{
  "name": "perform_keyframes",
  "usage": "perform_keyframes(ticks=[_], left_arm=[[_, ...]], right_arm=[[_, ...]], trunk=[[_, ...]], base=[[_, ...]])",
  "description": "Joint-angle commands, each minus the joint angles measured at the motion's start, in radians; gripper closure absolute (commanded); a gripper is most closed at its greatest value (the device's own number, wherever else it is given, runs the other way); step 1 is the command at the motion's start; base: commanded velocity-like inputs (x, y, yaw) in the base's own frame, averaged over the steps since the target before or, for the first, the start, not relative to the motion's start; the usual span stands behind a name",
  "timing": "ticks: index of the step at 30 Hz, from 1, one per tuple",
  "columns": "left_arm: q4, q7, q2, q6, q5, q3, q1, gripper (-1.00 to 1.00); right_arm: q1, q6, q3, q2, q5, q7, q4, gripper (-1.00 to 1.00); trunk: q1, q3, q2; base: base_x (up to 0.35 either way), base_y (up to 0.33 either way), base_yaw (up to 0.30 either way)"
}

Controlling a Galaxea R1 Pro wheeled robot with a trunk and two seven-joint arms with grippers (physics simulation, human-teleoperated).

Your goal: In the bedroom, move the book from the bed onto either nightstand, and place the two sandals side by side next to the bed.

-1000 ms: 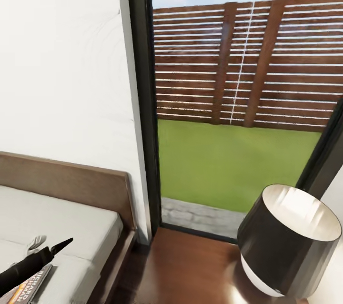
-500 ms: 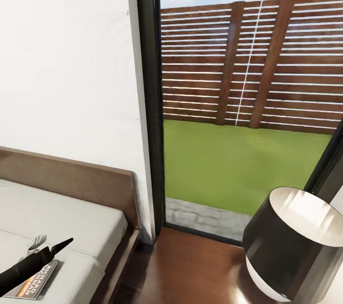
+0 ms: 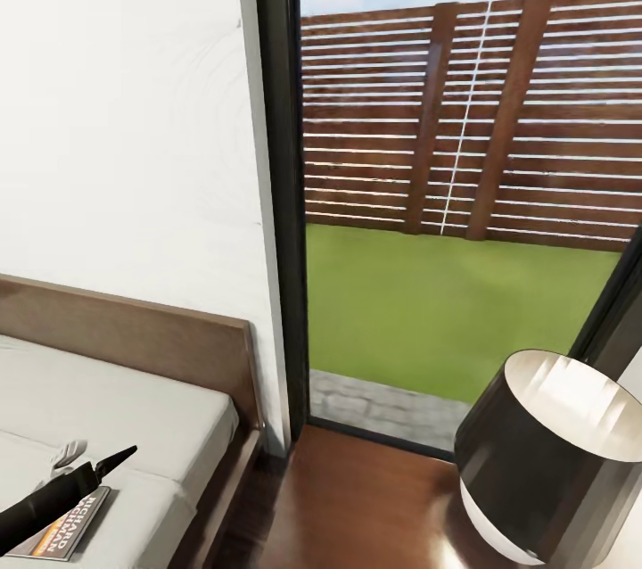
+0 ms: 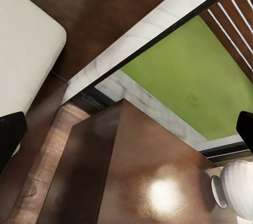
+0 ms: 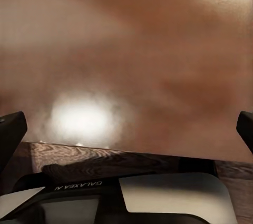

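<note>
Now, across the bed's off-white mattress at near left, your book lies flat, thin, light and likely bendy, so take it by its free right edge with the left end effector, whose fingers stand wide apart.

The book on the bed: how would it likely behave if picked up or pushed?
The book looks thin and flat, so probably light and bendy. Lying flush on the soft mattress, its edge may be hard to get under; pushed, it would likely slide, not roll.

book half behind left arm
</note>
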Motion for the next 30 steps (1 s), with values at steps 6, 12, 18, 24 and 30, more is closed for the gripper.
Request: perform_keyframes(ticks=[6, 12, 18, 24, 30], left_arm=[[0.0, -0.003, 0.0, 0.01, 0.004, 0.002, -0.001, -1.0], [0.0, -0.003, 0.0, 0.01, 0.004, 0.001, -0.001, -1.0], [0.0, -0.003, 0.0, 0.01, 0.004, 0.001, -0.001, -1.0], [0.0, -0.003, -0.001, 0.01, 0.004, 0.001, -0.001, -1.0], [0.0, -0.003, -0.001, 0.01, 0.004, 0.001, -0.001, -1.0]], right_arm=[[-0.002, -0.001, -0.005, 0.0, -0.004, 0.005, 0.004, -1.0], [-0.002, -0.001, -0.005, 0.0, -0.004, 0.005, 0.004, -1.0], [-0.001, -0.001, -0.005, 0.0, -0.004, 0.005, 0.004, -1.0], [-0.002, -0.001, -0.005, 0.0, -0.004, 0.005, 0.004, -1.0], [-0.002, -0.001, -0.005, 0.0, -0.004, 0.005, 0.004, -1.0]], trunk=[[0.0, -0.001, -0.001], [0.0, -0.001, -0.001], [0.0, -0.001, -0.001], [0.0, -0.001, -0.001], [0.0, -0.001, -0.001]], base=[[0.0, 0.0, 0.008], [0.0, 0.0, 0.163], [0.0, 0.0, 0.058], [0.0, 0.0, 0.006], [0.0, 0.0, 0.126]])
